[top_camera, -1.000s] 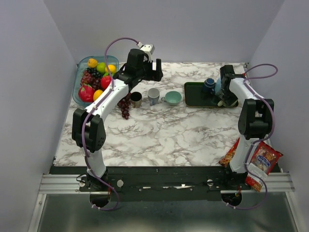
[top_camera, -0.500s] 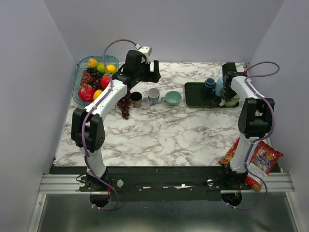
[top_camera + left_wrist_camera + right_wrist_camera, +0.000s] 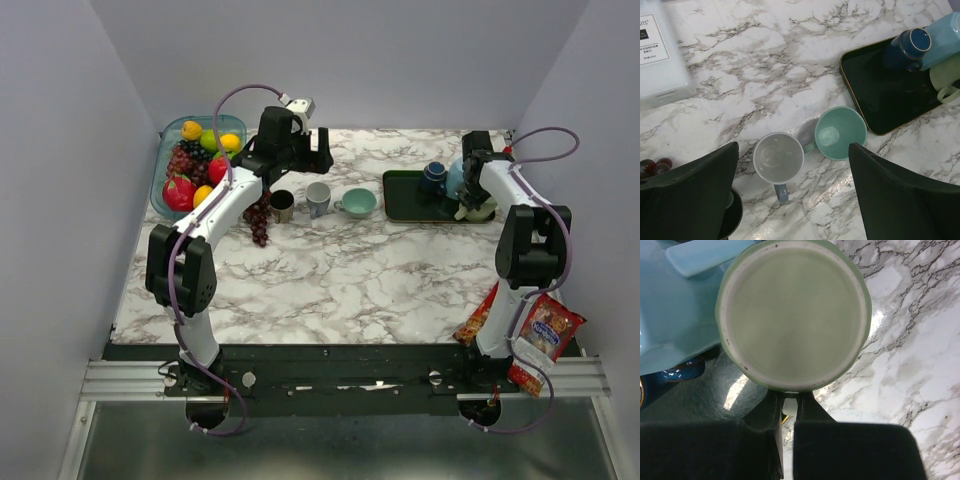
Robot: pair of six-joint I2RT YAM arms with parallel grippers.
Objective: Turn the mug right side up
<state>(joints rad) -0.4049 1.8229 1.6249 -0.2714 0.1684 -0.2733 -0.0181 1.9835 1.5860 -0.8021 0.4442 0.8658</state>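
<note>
Right gripper (image 3: pixel 788 412): fingers pinched on the handle of the pale green mug (image 3: pixel 792 315), base-up at the right edge of the dark tray (image 3: pixel 885 100), touching a light blue cup (image 3: pixel 675 315). Step: grasp (apparently made). Next: lift clear, roll upright. Left gripper (image 3: pixel 793 150): wide open, empty.

On the white box (image 3: pixel 662 60), a cut-off "…ITS".

Left pincer (image 3: pixel 794 150) agape above white mug (image 3: pixel 778 157)

Marbled white table (image 3: pixel 330 280); plain grey walls (image 3: pixel 60 150); floor (image 3: pixel 350 450) below possibly metal.
</note>
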